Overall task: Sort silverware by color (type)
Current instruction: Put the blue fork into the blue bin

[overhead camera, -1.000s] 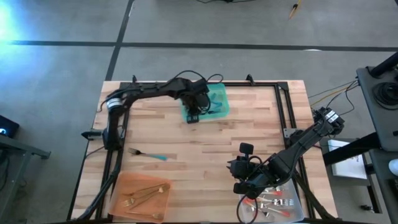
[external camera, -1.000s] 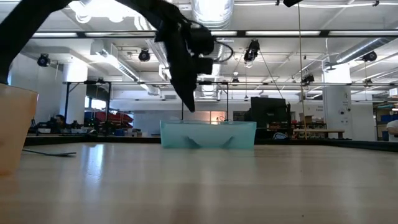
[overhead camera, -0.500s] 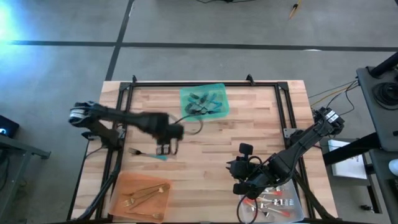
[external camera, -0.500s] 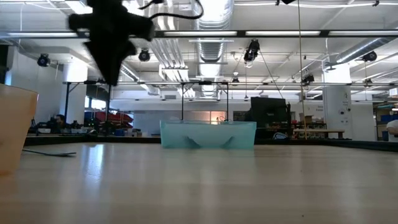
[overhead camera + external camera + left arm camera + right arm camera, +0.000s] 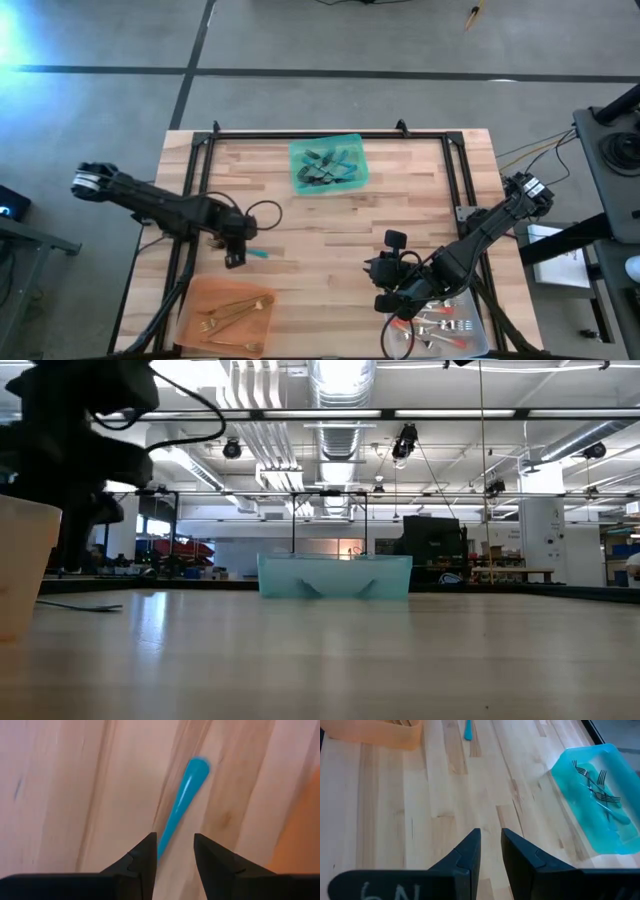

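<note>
A fork with a teal-blue handle (image 5: pixel 258 254) lies flat on the wooden table, left of centre; it also shows in the low view (image 5: pixel 80 605). My left gripper (image 5: pixel 236 256) is open just above it, pointing down. In the left wrist view its two fingers stand on either side of the teal handle (image 5: pixel 182 805), and I see no touch. My right gripper (image 5: pixel 385 300) waits at the near right beside the clear tray (image 5: pixel 478 340), with a narrow gap between its fingers (image 5: pixel 490 845), holding nothing.
A teal tray (image 5: pixel 356 178) with several teal-handled forks stands at the far middle. An orange tray (image 5: pixel 200 296) with gold utensils sits at the near left, close to my left gripper. The clear tray holds red-handled utensils. Bare wood lies between the trays.
My left gripper has left the teal tray and swung toward the table's near left, then come down over the teal-handled fork. The fork has stayed where it lay. My right arm has kept still.
</note>
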{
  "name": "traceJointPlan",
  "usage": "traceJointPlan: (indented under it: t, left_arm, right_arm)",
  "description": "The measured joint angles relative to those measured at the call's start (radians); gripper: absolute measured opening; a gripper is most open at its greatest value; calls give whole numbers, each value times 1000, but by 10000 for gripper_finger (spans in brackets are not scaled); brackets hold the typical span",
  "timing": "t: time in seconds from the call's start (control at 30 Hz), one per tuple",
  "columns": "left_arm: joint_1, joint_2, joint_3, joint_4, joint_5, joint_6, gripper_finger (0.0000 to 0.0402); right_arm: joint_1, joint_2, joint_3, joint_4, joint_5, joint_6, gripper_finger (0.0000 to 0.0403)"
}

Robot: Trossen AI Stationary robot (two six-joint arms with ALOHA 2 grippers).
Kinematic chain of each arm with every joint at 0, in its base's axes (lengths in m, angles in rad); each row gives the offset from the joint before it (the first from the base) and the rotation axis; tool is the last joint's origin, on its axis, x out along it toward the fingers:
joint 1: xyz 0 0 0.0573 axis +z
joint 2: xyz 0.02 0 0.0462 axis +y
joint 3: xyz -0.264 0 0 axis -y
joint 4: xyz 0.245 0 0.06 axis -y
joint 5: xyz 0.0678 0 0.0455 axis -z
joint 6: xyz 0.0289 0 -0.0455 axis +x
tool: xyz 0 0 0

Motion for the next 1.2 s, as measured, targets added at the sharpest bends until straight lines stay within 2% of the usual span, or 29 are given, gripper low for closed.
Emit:
traceJointPlan:
  t: [0.2,0.37,0.7,0.87,1.03,1.2]
  left_arm:
    - [-5,-22,-94,3,6,-5,113]
    - [-8,1,-118,10,26,-29,113]
    - [-9,152,-103,29,-26,-24,108]
    - [-9,211,-76,19,-34,-18,73]
    - [-10,213,-53,12,-54,-24,11]
    - [-10,220,-4,-4,-75,-59,3]
  right_arm:
    - [0,0,0,0,2,0,68]
    - [-5,0,0,3,81,0,68]
    - [-7,0,0,11,87,0,68]
    - [-7,0,0,12,87,0,68]
    - [-7,0,0,15,86,0,68]
    - [-7,0,0,16,85,0,68]
